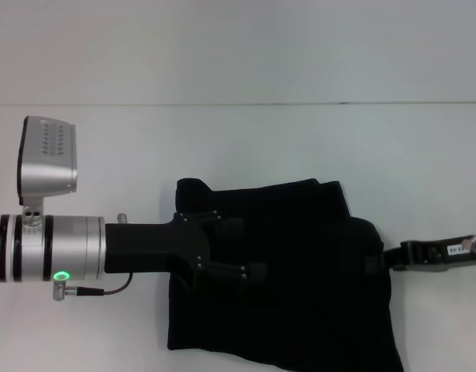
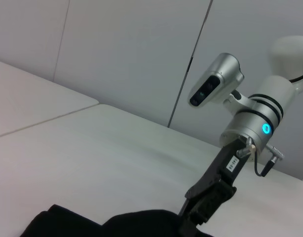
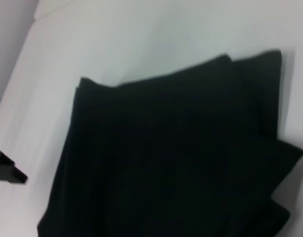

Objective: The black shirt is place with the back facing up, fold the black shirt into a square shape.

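Note:
The black shirt [image 1: 300, 279] lies folded in a rough layered block on the white table, at the centre and lower right of the head view. It fills the right wrist view [image 3: 176, 158], and its edge shows in the left wrist view [image 2: 92, 224]. My left gripper [image 1: 250, 248] reaches in from the left and hovers over the shirt's left part, its jaws apart with nothing between them. My right gripper [image 1: 381, 260] reaches in from the right and meets the shirt's right edge. The left wrist view shows it [image 2: 198, 217] tilted down into the fabric.
The white table [image 1: 238, 147] stretches bare behind and to the left of the shirt, with a pale wall behind it. The shirt's lower edge runs off the bottom of the head view. The tip of a gripper finger shows beside the shirt in the right wrist view.

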